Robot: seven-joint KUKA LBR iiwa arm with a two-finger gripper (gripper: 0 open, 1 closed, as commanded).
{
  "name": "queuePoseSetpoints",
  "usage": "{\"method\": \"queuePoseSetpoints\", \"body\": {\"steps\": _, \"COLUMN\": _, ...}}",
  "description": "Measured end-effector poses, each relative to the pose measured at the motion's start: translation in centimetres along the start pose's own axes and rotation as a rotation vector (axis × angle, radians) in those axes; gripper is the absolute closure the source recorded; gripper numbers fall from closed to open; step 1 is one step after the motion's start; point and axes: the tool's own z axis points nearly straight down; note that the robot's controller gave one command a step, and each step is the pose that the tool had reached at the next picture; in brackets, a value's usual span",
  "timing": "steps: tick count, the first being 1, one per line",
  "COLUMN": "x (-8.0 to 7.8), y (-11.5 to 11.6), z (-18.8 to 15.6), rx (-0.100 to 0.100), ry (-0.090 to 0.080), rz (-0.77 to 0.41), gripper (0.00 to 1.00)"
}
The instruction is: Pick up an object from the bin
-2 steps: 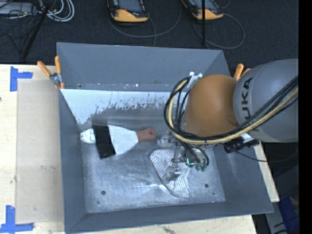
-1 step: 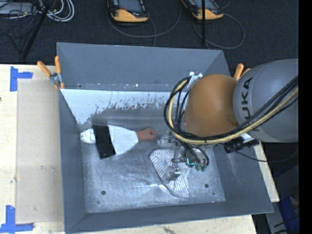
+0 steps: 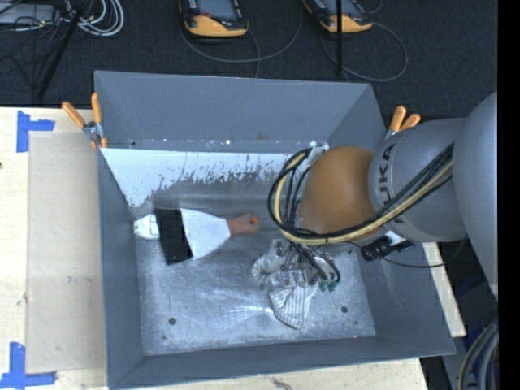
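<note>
My gripper [image 3: 307, 268] is low in the right half of the bin, below the orange cover, and sits right on top of a crumpled grey-and-white checked cloth [image 3: 289, 301]. The cloth bunches up around the gripper and trails toward the bin's front. Whether the cloth is gripped is hidden. To the left lies a white flat scraper [image 3: 205, 232] with a brown handle [image 3: 242, 224] that points toward the gripper.
A black rectangular block [image 3: 172, 236] lies across the scraper's left end, with a small white thing [image 3: 146, 228] beside it near the left wall. The arm and its cables hang over the bin's right side.
</note>
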Motion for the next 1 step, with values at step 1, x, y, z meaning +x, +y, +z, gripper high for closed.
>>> {"method": "queuePoseSetpoints", "body": {"steps": 1, "x": 0.00, "y": 0.00, "z": 0.00, "rx": 0.000, "ry": 0.000, "rz": 0.001, "gripper": 1.00}}
